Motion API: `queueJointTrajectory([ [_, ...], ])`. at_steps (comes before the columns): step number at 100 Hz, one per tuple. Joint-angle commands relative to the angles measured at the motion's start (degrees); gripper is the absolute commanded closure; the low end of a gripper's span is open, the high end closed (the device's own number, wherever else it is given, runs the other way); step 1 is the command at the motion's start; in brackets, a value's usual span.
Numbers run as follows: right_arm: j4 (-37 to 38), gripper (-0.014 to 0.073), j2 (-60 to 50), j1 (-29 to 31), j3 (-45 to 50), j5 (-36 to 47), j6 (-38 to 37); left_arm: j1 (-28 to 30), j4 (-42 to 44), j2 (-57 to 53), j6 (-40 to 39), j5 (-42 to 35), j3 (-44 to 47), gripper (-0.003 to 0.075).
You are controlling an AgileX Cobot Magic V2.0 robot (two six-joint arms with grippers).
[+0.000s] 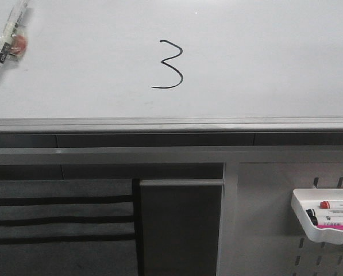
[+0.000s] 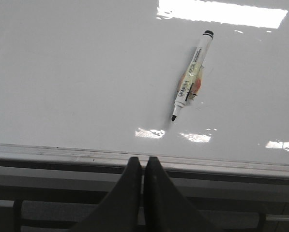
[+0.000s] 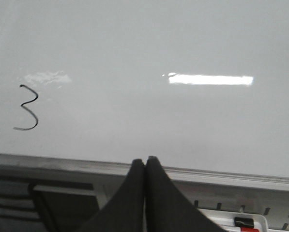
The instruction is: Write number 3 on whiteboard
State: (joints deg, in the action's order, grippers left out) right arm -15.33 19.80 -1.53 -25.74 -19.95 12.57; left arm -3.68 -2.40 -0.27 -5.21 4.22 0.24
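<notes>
Both arms hang back from the large glossy white whiteboard (image 1: 263,52), below its grey metal rail (image 1: 171,123). The left gripper (image 2: 143,166) and right gripper (image 3: 145,166) each show dark, smooth, tapered fingers pressed together, holding nothing. The thin black hand-drawn number 3 (image 1: 169,64) sits mid-board. A white marker pen with black tip (image 2: 191,76), wrapped in tape, lies on the board's left, cut off in the front view.
</notes>
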Motion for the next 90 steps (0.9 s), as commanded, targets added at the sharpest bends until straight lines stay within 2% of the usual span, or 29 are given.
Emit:
queueJointTrajectory([
  [1,-0.87,0.0662,-4.01,3.14,4.99,10.65,0.62,-0.57,-0.36,-1.54,-0.62,-4.22,0.46,0.0741],
  [13,-1.31,0.0662,-12.25,7.00,14.52,15.86,0.62,-0.57,-0.36,-1.54,-0.62,-4.22,0.46,0.0741],
  [27,-1.31,0.0662,-19.07,7.06,22.06,16.62,0.62,-0.57,-0.36,-1.54,-0.62,-4.22,0.46,0.0741],
  [42,-1.86,0.0662,-21.19,6.56,27.55,18.80,0.62,-0.57,-0.36,-1.54,-0.62,-4.22,0.46,0.0741],
  [82,-2.47,0.0662,-21.19,4.90,27.82,18.56,0.51,-0.57,-0.36,-1.54,-0.62,-4.22,0.46,0.0741],
  [87,-1.21,0.0662,-21.19,4.90,27.82,18.17,-1.47,-0.57,-0.36,-1.54,-0.62,-4.22,0.46,0.0741],
  [90,1.46,0.0662,-21.19,4.90,27.82,18.04,-5.53,-0.57,-0.36,-1.54,-0.62,-4.22,0.46,0.0741],
])
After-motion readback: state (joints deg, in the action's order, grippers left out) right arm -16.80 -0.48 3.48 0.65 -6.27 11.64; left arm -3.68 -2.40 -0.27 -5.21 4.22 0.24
